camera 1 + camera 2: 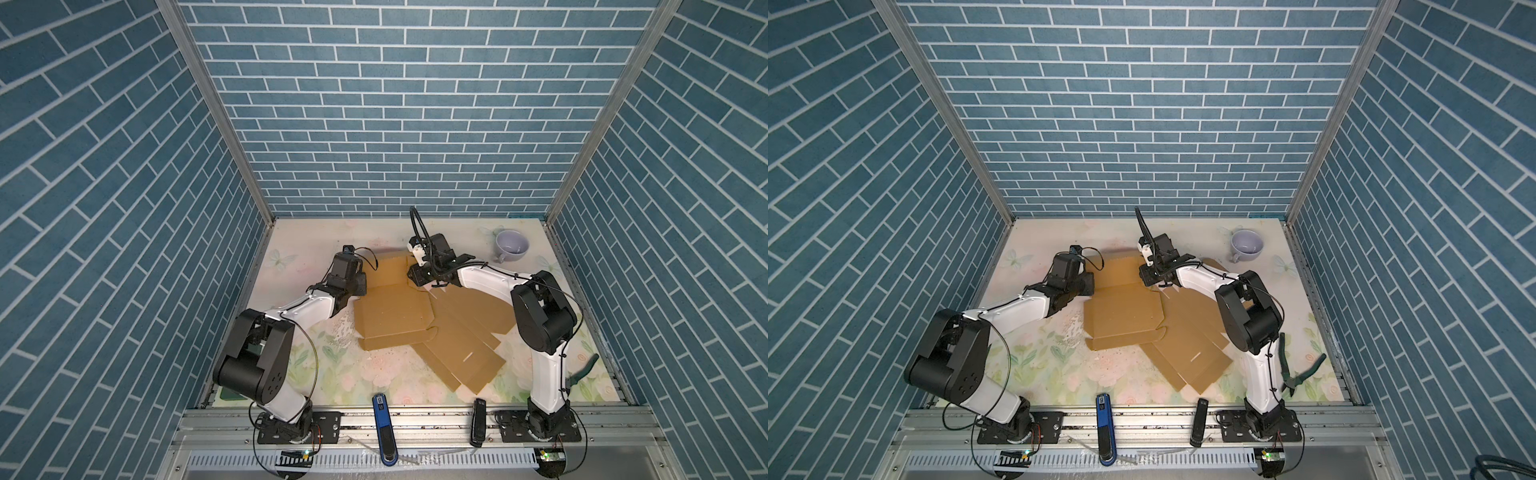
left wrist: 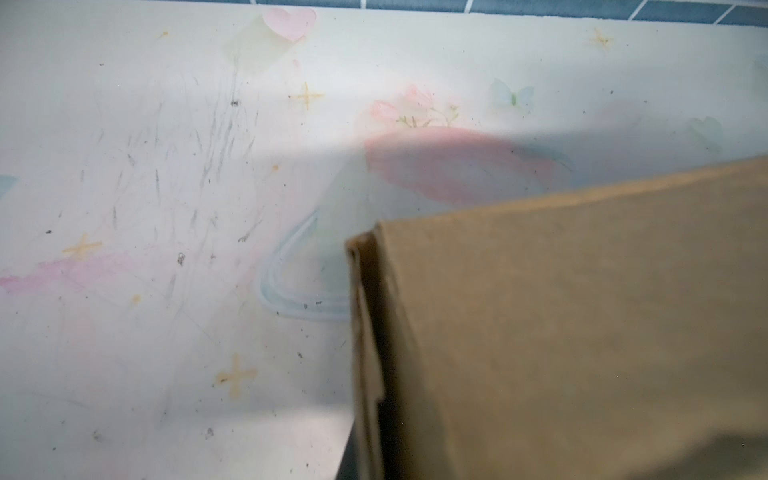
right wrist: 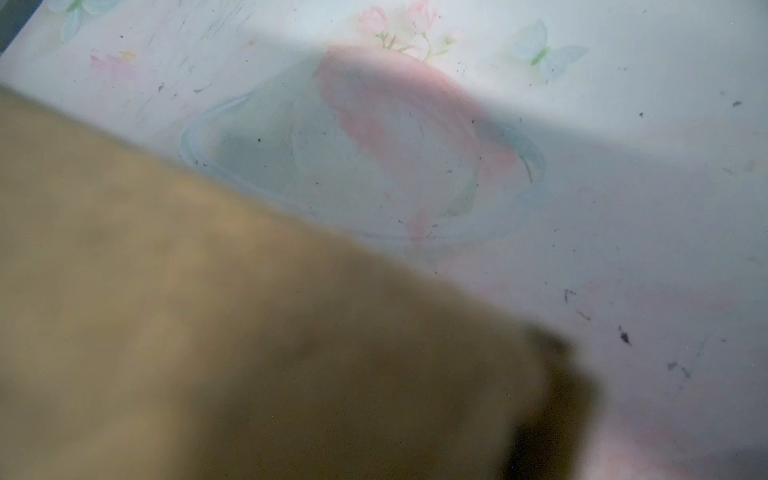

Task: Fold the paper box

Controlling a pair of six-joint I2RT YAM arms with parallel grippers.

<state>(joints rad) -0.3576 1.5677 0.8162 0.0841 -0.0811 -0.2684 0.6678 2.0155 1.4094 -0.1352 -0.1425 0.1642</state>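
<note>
Top views: box lies near the middle of the table, between the two arms. Its base is flat and its far panel looks lifted along a crease.
Sheet: a second flat cardboard sheet lies partly under the box and runs toward the near right.
Left gripper: at the box's far-left edge, closed tight. The wrist hides the fingers, so I cannot tell whether cardboard is pinched.
Right gripper: at the far-right corner of the raised panel. Its jaws are hidden, so I cannot tell their width.
Left wrist: a doubled box edge stands close to the lens, above the printed table.
Right wrist: blurred cardboard covers much of the frame, with table print beyond it.
Mug: upright in the far right corner, well apart from the box.
Pliers: green-handled, on the table beside the right arm's base.
</note>
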